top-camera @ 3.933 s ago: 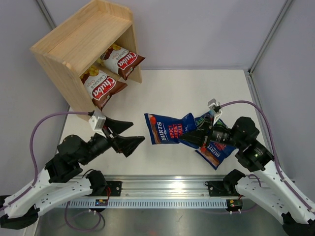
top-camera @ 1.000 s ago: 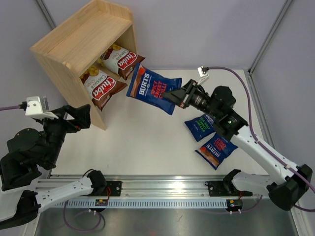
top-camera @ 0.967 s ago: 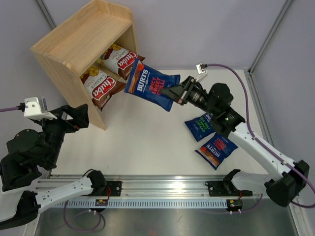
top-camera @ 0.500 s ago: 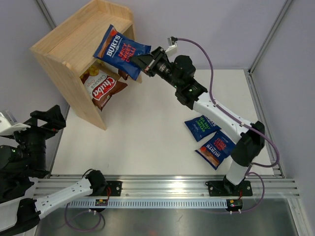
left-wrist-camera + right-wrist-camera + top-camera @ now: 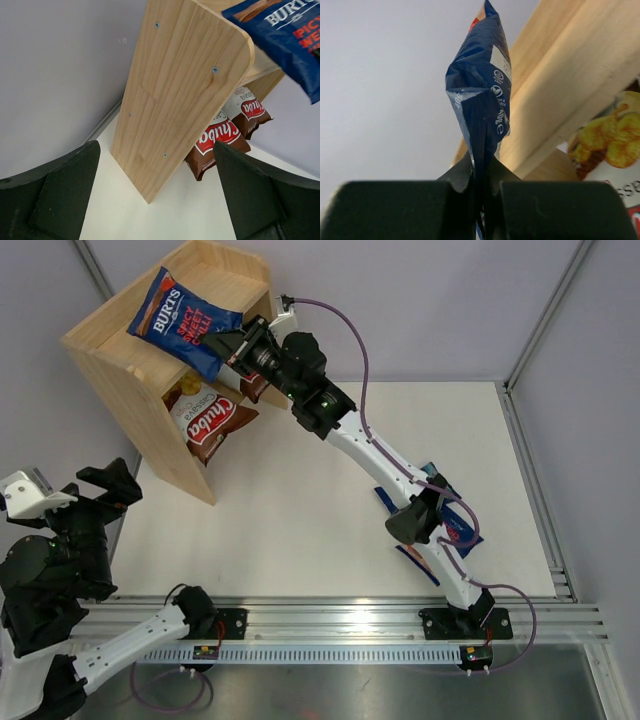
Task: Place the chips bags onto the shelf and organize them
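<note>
- Shelf (image 5: 150, 335): pale natural wood with a visible grain and a matt finish. You will find small metal screw heads (image 5: 215, 69) set in its side panel.
- Blue Burts bag (image 5: 185, 322): glossy printed film, creased, pinched flat at the crimped seam by your right tool (image 5: 228, 344).
- Chuba bags (image 5: 210, 420): glossy film, brown and white.
- Right tool and left tool (image 5: 155, 195): matt black plastic.
- Surface (image 5: 300, 490): smooth, matt, off-white.
- Rail (image 5: 340, 622) at your near edge: bare brushed metal.
- Cable (image 5: 345, 320): smooth purple sheath.
</note>
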Robot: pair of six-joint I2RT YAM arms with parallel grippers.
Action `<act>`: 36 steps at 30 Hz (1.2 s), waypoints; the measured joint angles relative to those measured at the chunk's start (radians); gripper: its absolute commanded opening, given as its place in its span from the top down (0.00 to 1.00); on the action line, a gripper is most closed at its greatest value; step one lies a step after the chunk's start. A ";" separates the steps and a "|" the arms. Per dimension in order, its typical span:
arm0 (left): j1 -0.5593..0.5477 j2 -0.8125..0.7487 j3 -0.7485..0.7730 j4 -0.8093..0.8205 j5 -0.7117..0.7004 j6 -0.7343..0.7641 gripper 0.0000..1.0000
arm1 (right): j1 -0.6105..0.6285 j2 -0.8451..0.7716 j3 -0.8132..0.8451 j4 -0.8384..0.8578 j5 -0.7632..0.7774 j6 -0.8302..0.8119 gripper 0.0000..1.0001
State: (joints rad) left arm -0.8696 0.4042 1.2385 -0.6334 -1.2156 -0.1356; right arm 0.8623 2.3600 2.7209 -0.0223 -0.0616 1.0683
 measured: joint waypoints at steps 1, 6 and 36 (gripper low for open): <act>0.003 -0.002 -0.003 0.000 0.003 0.000 0.01 | 0.003 0.012 0.007 -0.010 0.009 -0.011 0.95; 0.038 -0.008 -0.018 0.000 0.032 0.000 0.01 | 0.028 0.055 0.020 -0.020 0.081 -0.110 0.89; 0.257 0.030 -0.054 -0.008 0.314 -0.049 0.01 | 0.117 0.130 0.075 0.182 0.110 -0.452 0.45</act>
State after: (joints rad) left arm -0.6128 0.4343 1.1847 -0.6411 -0.9012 -0.1848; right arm 0.9794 2.4905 2.7956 0.1596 0.0483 0.6167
